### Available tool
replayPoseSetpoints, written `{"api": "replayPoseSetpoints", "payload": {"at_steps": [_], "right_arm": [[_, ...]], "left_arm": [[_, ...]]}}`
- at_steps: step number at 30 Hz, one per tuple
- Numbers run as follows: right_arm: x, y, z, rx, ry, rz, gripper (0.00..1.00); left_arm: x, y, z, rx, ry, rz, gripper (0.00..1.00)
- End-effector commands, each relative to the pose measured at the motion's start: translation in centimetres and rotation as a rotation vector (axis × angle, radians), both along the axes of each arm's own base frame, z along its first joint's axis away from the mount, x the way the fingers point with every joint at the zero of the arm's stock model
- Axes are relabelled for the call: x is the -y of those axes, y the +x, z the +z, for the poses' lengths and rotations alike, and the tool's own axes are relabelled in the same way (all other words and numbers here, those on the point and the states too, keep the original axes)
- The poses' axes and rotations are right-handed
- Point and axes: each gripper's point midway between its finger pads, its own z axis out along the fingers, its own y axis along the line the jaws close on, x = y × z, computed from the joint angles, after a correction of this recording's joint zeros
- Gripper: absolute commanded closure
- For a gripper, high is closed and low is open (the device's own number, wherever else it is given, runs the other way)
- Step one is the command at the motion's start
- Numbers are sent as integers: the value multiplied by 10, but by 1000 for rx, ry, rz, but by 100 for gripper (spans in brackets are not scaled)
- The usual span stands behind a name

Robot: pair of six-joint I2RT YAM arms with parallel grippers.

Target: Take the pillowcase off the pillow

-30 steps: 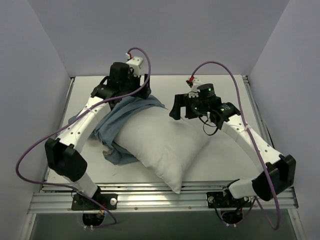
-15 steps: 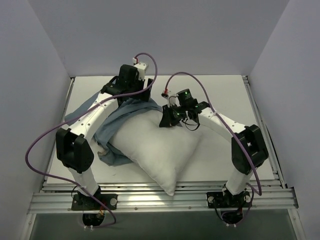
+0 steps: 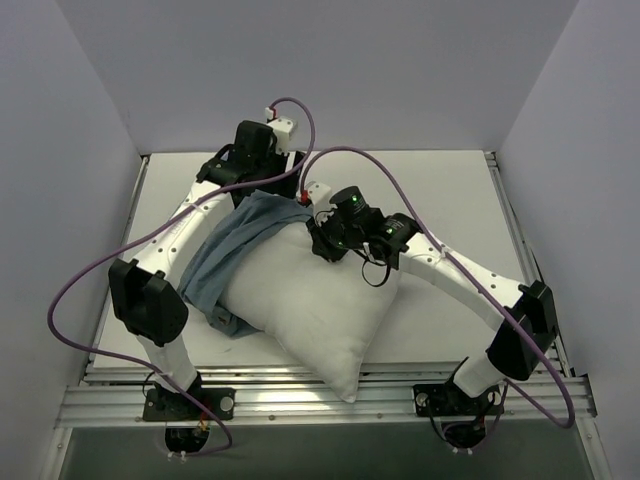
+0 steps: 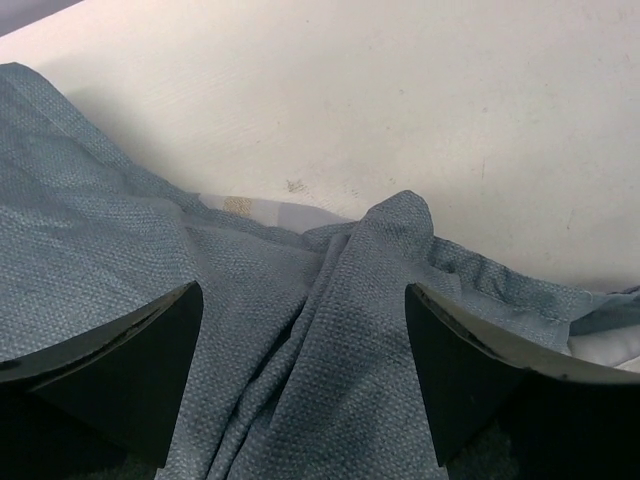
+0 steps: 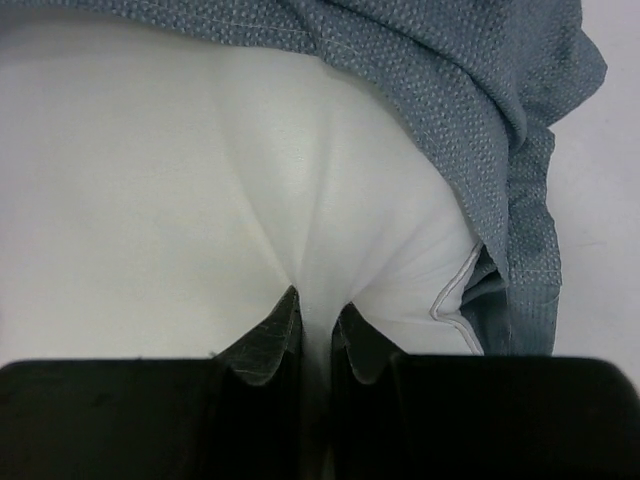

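White table (image 3: 450, 185), pale lilac walls (image 3: 90, 120). Left pincer (image 4: 300, 385) spread over pillowcase (image 4: 90, 260); right pincer (image 5: 317, 335) pinching pillow (image 5: 150, 180).

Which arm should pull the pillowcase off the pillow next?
Left. The left hand is open astride a fold of the pillowcase; the right hand is shut on the pillow, anchoring it.
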Motion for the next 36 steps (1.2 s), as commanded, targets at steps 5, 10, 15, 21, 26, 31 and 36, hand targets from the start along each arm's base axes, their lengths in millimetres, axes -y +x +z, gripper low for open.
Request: {"api": "replayPoseSetpoints", "payload": {"at_steps": [5,10,15,21,26,31,36], "right_arm": [[9,14,52,194,-34,-77,100],[9,14,62,241,-57,-106,100],[5,9,73,278,-70,-110,100],[7,-6,84,304,-82,-119,100],[23,-32,103,285,-36,-126,100],[50,-69,140,295,50,-132,100],[89,-90,171,310,153,-205,100]], "left_arm": [[1,-12,1,-47,26,-22,11],[5,-25,-13,-115,27,-59,12],[7,-28,-30,-153,57,-61,28],[0,-18,-26,-114,84,-21,95],[-57,12,-1,-4,145,203,98],[-137,42,26,81,133,455,98],[-172,56,33,106,169,548,98]]}}
